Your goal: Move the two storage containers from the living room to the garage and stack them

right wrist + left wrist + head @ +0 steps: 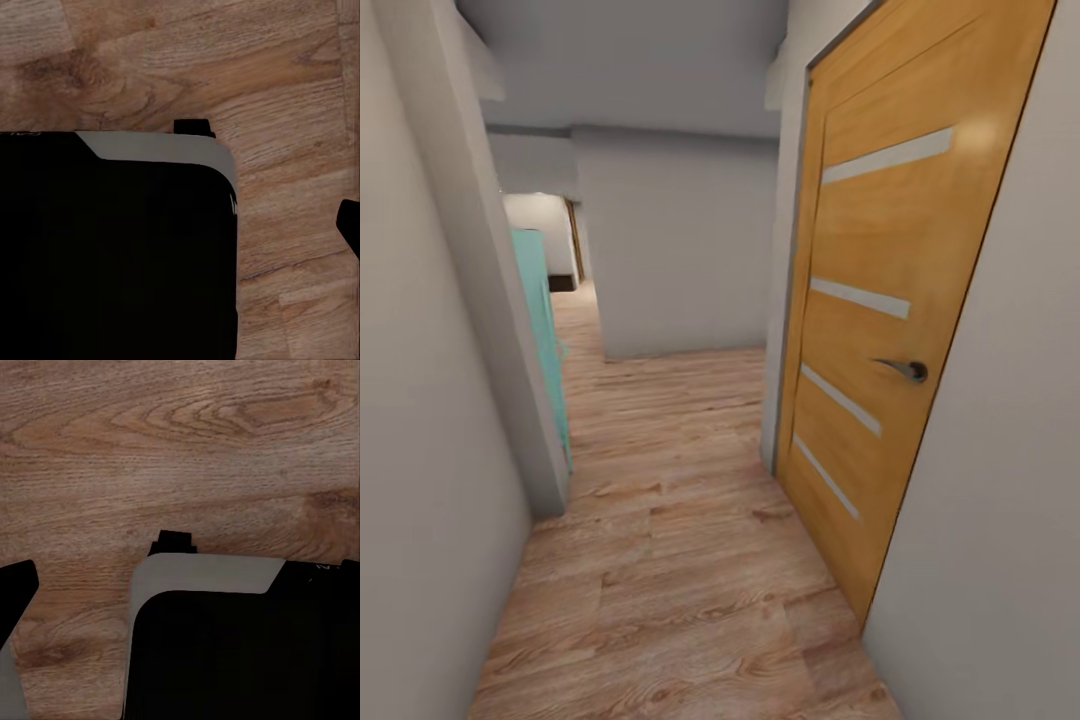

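Orange door (880, 330) w/ pale stripes, light wood-grain floor (680, 560), grey walls (680, 240).

Narrow hallway here, with a light wood plank floor (670, 560) running ahead to a plain grey-white wall (680, 250) where the passage bends off to the left. On the right there's a closed orange-brown wooden door (880, 330) with four pale slanted strips and a dark lever handle (905, 369). On the left, a turquoise panel (542, 330) pokes out from behind a wall corner. Further back, a brightly lit opening (550, 240) shows.
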Controlling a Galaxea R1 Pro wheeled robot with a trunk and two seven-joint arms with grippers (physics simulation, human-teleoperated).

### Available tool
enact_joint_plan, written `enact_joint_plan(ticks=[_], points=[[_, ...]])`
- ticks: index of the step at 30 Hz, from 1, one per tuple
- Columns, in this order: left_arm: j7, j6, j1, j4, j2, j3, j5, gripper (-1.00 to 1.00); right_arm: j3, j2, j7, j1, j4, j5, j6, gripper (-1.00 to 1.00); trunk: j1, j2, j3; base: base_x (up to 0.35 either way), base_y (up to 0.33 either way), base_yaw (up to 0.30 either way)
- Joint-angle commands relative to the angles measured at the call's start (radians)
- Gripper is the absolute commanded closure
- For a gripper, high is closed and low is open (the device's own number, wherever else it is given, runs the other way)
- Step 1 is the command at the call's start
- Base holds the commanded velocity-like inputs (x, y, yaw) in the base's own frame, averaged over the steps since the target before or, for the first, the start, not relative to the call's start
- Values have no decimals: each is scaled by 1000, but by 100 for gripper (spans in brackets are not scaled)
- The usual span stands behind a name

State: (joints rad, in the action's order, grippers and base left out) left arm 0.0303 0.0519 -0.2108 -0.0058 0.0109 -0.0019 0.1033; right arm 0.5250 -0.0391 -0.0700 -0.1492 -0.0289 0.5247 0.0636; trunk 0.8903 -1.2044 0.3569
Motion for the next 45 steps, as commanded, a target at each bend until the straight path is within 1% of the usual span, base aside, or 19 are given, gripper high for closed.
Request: enact_joint_plan(ticks=[1,5,15,32,45], points=[[0,3,-1,1,0,-1,10,-100,9,-1,-1,-1,-3,9,5,-100,1,-1,1,315,-93,269],[0,3,-1,1,0,-1,10,-100,8,-1,-1,-1,-3,9,5,-100,1,-1,1,315,-93,232],[0,3,-1,1,0,-1,10,-100,8,-1,-1,-1,-3,10,6,-100,1,-1,1,309,-93,52],[0,3,-1,1,1,-1,10,-100,8,-1,-1,-1,-3,9,5,-100,1,-1,1,274,-65,253],[0,3,-1,1,1,0,10,-100,8,0,-1,-1,-3,9,5,-100,1,-1,1,216,-1,30]])
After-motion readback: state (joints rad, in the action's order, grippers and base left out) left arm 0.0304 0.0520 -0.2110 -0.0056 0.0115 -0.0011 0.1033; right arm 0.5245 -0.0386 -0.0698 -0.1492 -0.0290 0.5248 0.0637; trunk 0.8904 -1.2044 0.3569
